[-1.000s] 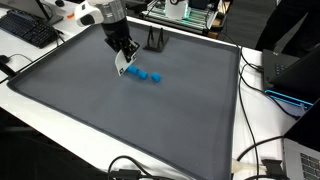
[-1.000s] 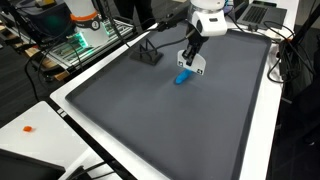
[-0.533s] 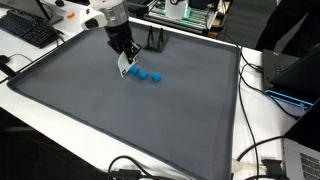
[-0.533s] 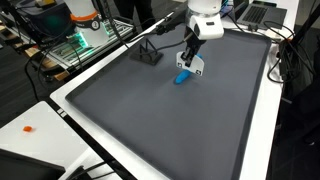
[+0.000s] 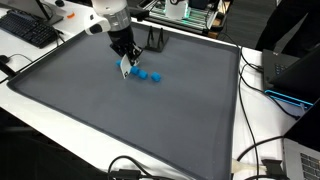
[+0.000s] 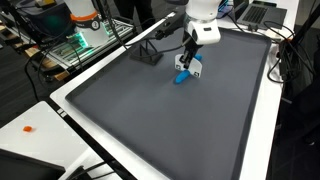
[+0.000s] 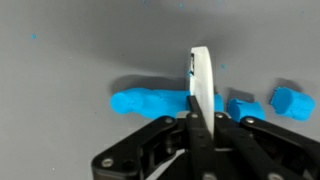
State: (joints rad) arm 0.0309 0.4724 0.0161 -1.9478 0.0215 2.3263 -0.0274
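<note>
A thin white piece [image 7: 200, 75] is gripped edge-on by the closed claw [image 7: 196, 120], its long axis crossing the blue blocks [image 7: 150, 103] rowed on the grey surface [image 7: 70, 50].

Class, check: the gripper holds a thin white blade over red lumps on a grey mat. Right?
Wrong colour: the lumps are blue, as the wrist view shows. The gripper holds the thin white blade over them on the grey mat.
</note>
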